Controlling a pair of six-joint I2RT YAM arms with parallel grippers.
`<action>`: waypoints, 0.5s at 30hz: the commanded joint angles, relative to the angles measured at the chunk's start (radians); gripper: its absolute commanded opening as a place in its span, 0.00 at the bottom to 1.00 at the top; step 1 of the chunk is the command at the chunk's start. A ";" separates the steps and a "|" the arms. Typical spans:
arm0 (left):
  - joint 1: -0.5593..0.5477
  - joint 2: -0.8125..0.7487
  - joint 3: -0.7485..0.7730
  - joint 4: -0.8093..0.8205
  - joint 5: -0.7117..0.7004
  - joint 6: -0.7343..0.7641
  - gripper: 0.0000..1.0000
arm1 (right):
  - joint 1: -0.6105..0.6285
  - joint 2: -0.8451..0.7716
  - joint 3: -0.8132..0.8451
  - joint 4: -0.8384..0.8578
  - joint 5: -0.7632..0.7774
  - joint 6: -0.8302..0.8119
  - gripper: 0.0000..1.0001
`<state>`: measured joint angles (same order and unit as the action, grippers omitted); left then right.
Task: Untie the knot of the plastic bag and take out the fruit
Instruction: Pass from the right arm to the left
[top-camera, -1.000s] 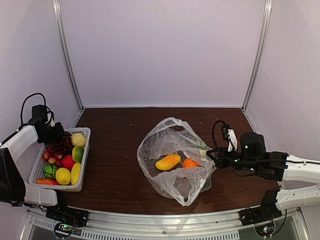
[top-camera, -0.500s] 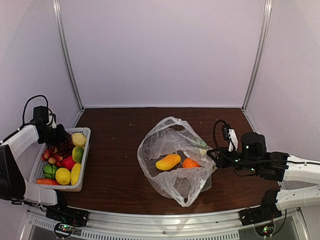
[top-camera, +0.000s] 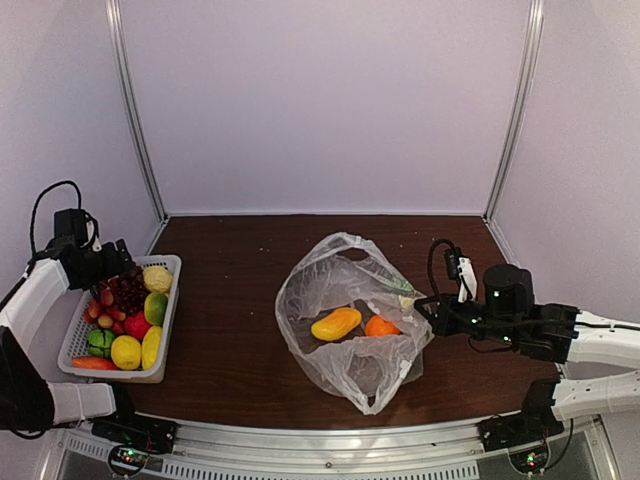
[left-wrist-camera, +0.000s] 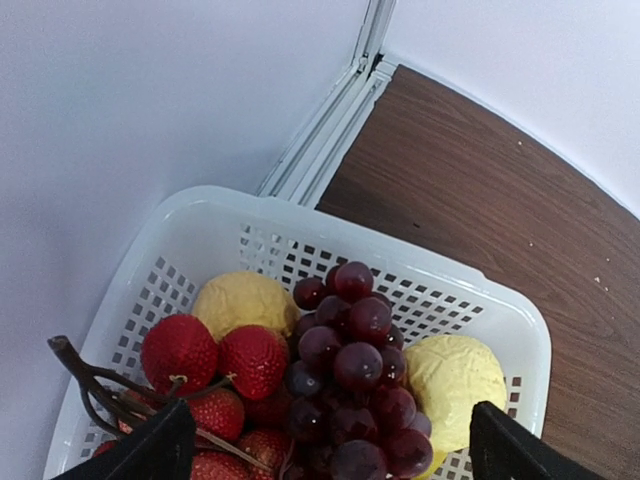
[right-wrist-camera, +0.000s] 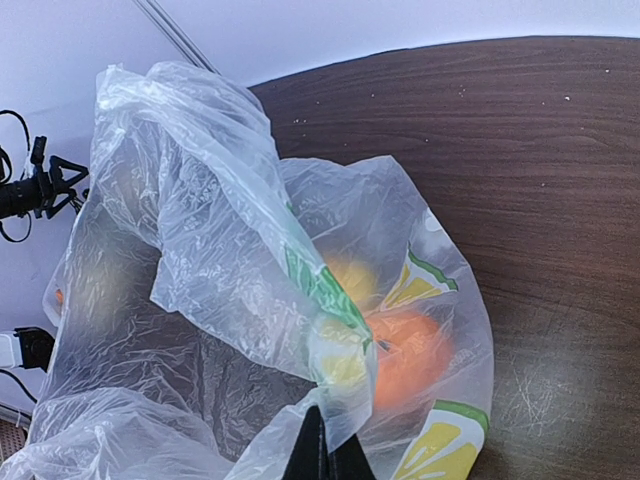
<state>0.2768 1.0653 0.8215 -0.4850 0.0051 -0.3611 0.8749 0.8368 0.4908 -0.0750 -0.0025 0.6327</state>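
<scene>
Your left claw stood wide open at the left edge of the top view. Its two fingers sat in the bottom corners of the wrist view with nothing gripped between them. Directly below it the grapes lay in the basket, touching lychees on their left and a pale yellow fruit on their right. Your right claw, at the middle right of the top view, was closed on a fold of the bag, pinching the film at its right edge. The bag lay crumpled at the centre of the table, well apart from the basket. The mango and orange were inside it, just beside each other.
</scene>
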 joint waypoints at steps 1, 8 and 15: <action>-0.056 -0.050 -0.014 0.068 -0.038 0.051 0.98 | 0.005 -0.010 0.002 -0.014 0.013 -0.001 0.00; -0.326 -0.042 0.003 0.083 -0.063 0.065 0.97 | 0.004 0.012 0.045 -0.048 0.016 -0.019 0.00; -0.638 0.105 0.164 0.098 0.081 0.152 0.98 | 0.004 0.038 0.109 -0.100 0.026 -0.047 0.00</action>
<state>-0.2493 1.0981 0.8680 -0.4377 -0.0208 -0.2848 0.8749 0.8604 0.5423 -0.1249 -0.0010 0.6174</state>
